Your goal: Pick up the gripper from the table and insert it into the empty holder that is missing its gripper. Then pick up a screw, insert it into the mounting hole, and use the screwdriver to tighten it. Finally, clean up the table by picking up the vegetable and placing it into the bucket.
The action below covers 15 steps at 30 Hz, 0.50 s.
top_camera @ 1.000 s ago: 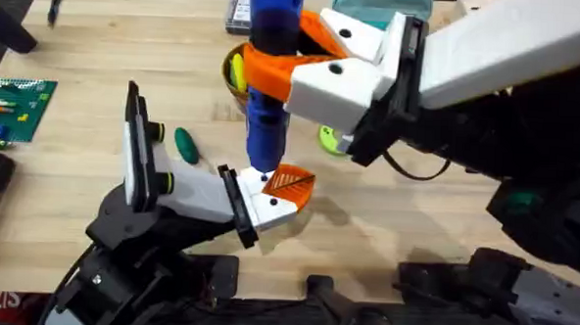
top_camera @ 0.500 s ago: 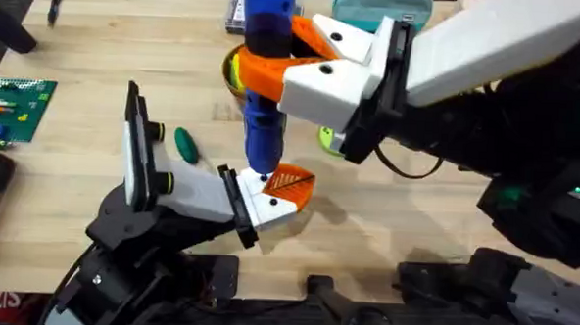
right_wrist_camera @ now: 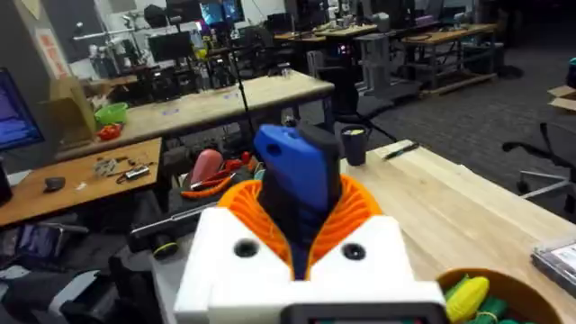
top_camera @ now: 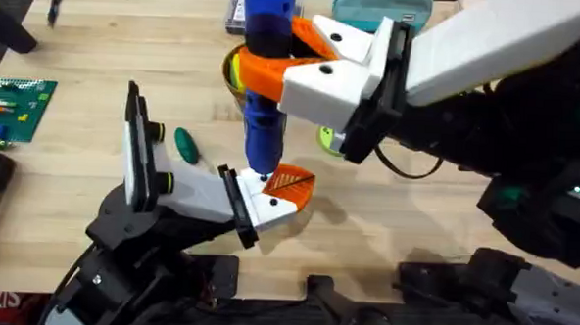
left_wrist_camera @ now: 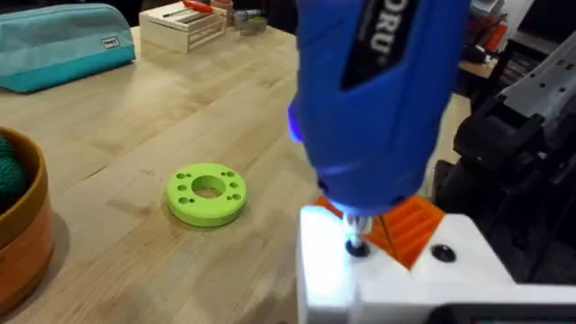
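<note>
Clamped between the orange ribbed pads of the right gripper [top_camera: 275,64], the blue screwdriver [top_camera: 264,103] is held upright, its narrow tip set down on the white holder [top_camera: 268,209], beside the orange gripper [top_camera: 291,183] seated in it. The holder is seen at the end of the small black-and-white arm [top_camera: 161,191] at lower left; whether the left arm's own fingers are wide or narrow cannot be told. The dark-green vegetable [top_camera: 186,143] lies on the table [top_camera: 84,163] just beyond that arm, the ochre bucket [top_camera: 234,70] stands behind the screwdriver, and a lime-green disc [left_wrist_camera: 206,192] rests nearby
</note>
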{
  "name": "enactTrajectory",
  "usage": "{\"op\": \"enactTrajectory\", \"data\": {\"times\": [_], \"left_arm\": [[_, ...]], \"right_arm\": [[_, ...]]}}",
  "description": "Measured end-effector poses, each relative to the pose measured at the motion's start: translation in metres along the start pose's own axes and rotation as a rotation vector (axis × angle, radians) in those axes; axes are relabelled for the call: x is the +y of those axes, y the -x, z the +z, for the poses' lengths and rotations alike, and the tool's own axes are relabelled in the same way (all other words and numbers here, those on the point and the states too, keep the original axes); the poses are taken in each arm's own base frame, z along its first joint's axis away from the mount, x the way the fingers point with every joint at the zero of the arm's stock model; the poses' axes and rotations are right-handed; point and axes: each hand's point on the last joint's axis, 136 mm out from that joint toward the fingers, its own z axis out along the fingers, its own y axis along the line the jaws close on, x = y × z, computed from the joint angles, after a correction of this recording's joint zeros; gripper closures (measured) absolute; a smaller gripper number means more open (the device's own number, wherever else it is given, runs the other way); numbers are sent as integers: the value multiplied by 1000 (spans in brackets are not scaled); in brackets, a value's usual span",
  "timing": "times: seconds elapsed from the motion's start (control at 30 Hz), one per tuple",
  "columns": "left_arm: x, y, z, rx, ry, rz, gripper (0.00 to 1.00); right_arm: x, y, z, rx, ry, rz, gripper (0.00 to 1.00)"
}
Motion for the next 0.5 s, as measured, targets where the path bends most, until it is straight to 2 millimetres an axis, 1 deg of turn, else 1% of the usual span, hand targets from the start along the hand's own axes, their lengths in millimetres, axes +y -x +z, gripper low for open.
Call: {"op": "enactTrajectory", "data": {"times": [0.13,0.27,0.3,0.37,0.43,0.5], "left_arm": [[0,0,0,0,0,-1,983],[0,1,0,-3,-1,3,983],[0,1,0,-3,0,2,983],[0,0,0,-1,0,1,983],[0,0,0,-1,1,1,983],[0,0,0,-1,1,0,983]], "right_arm": [[0,0,0,-1,1,0,942],[4,6,0,-24,20,-9,942],[6,12,0,-47,27,-14,942],[11,31,-3,-122,40,-36,942],[14,49,-10,-182,39,-56,942],[18,62,-19,-221,35,-68,942]]}}
